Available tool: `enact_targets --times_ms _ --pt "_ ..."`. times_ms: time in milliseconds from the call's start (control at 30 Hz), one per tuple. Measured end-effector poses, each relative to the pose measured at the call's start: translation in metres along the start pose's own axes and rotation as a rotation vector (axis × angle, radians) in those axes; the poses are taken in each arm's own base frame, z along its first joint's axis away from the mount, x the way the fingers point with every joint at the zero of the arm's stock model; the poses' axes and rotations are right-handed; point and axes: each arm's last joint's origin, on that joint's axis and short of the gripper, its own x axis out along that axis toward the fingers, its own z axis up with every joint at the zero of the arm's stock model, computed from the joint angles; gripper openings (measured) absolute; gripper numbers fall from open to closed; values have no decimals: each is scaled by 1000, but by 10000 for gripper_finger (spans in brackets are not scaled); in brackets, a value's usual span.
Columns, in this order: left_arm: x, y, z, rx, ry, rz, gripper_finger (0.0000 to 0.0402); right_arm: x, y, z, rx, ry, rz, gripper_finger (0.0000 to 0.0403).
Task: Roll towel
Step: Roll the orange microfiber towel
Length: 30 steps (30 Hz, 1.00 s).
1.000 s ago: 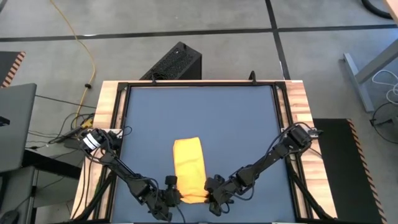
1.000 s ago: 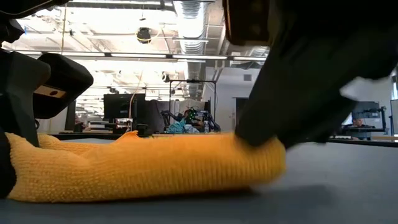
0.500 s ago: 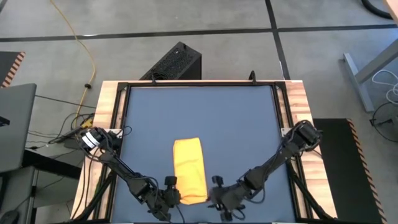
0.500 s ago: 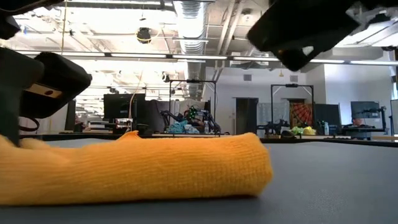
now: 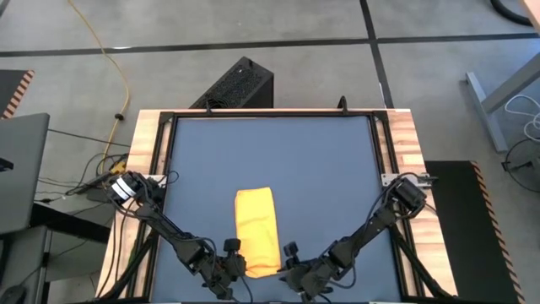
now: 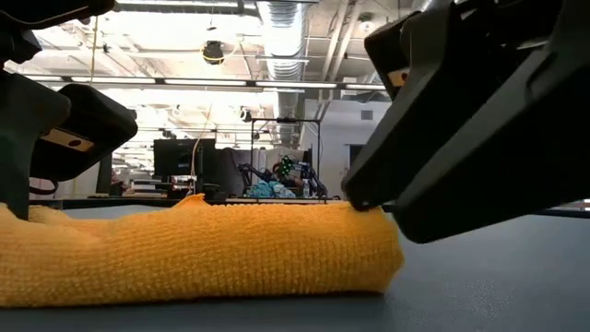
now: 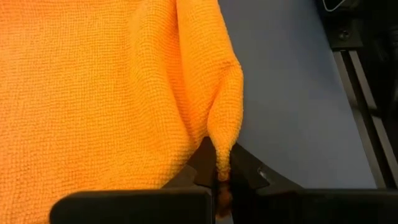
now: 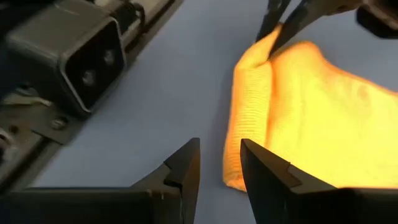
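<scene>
at the near edge of the dark mat, high view: towel (image 5: pixel 257 242), bright yellow-orange, folded into a narrow strip, long axis running from the near edge toward the far edge of the table (image 5: pixel 270 152). left gripper (image 5: pixel 234 266) at the strip's near left corner, touching it. right gripper (image 5: pixel 291 268) just beside the near right corner, apart from the cloth. both arms reach in from the table's side rails.

low view: towel (image 6: pixel 194 249) lies flat as a thick folded band across the mat. a dark gripper body (image 6: pixel 479 111) hangs over its end, its tip at the cloth's upper edge; contact cannot be told here. another dark gripper body (image 6: pixel 55 129) stands at the opposite end.

left wrist view: left gripper (image 7: pixel 222 174) pinched tight on a drawn-up corner of the towel (image 7: pixel 106 93); the cloth spreads away ahead of the fingers.

right wrist view: right gripper (image 8: pixel 219 163) with fingers parted by a narrow gap, holding nothing. the towel's (image 8: pixel 298 112) folded corner lies just ahead of them and a little to one side, on the mat. the left arm's fingers (image 8: pixel 283 18) grip the far corner of the same end.

judgement: the right arm needs only a short advance to take its corner; the roll would then run along the long axis, away from both grippers.
</scene>
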Motion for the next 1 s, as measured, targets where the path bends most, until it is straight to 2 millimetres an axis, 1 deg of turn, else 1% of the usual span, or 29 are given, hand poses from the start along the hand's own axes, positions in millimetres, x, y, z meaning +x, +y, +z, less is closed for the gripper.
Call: enact_targets --times_ms 133,400,467,567,633,700,767,833,1000 --pt "0 0 0 2 1 -1 2 0 -2 1 -20 -5 -47 141" --pt "0 0 0 7 -1 1 2 2 -7 1 -3 -2 -47 141" --pt "0 0 0 6 -2 2 2 3 -7 1 0 -1 -21 141" --pt "0 0 0 6 -2 2 2 9 -6 -4 9 -1 -4 141" --pt "0 0 0 5 -3 2 2 14 -4 -10 2 14 -2 141" --pt "0 0 0 5 -4 1 2 21 -5 -14 41 22 -15 138" --pt "0 0 1 2 -2 -3 2 22 -7 -16 110 30 -37 129" --pt "0 0 0 -3 4 -11 2 25 -11 -18 202 41 -54 111" --pt "0 -1 0 -27 19 -41 2 22 -16 -17 358 72 -53 38"
